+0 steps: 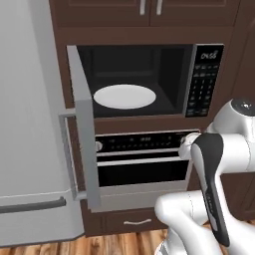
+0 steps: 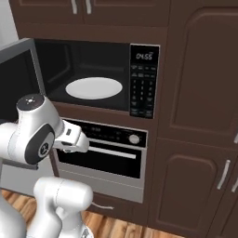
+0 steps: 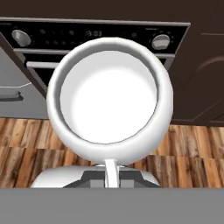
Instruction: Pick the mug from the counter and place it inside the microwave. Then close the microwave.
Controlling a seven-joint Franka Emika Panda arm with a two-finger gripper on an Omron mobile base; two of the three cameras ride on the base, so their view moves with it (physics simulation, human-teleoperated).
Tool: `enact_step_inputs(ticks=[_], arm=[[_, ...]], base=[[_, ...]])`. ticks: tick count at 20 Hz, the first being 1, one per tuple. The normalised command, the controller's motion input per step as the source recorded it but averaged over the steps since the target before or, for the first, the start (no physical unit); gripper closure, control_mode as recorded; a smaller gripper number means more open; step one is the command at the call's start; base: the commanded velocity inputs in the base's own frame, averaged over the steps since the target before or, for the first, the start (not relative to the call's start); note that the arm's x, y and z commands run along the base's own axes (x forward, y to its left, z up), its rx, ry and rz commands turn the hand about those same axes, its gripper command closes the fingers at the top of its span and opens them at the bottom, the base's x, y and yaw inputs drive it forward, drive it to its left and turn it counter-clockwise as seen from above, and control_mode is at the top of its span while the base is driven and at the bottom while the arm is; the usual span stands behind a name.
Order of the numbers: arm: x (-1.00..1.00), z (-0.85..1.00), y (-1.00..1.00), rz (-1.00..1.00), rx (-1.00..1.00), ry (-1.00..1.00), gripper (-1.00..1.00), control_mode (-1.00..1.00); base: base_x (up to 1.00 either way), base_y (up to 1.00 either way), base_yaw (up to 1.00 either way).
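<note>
Pincer (image 3: 111, 175) clenched on small white ceramic mug (image 3: 109, 100), mouth facing camera; oven (image 3: 94, 39) behind; black built-in microwave (image 1: 144, 79) door wide open.

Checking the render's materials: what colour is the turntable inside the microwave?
White: the turntable shows best in the left base view, against the microwave's black interior.

Dark brown cabinets (image 2: 200, 93), wood plank floor (image 3: 192, 144), grey fridge (image 1: 25, 124).

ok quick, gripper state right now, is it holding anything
gripper: closed on the mug, holding it up in front of the oven.
</note>
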Motion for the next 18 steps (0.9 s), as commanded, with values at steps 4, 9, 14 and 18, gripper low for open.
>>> enact_step_inputs(ticks=[4,9,14,18], arm=[[0.0,0.0,0.0,0.0,0.0,0.0,1.0,1.0],[0.0,0.0,0.0,0.0,0.0,0.0,1.0,1.0],[0.0,0.0,0.0,0.0,0.0,0.0,1.0,1.0],[0.0,0.0,0.0,0.0,0.0,0.0,1.0,1.0]], base=[[0.0,0.49,0.03],[0.0,0.11,0.01],[-0.07,0.17,0.0],[-0.16,0.55,0.0]])
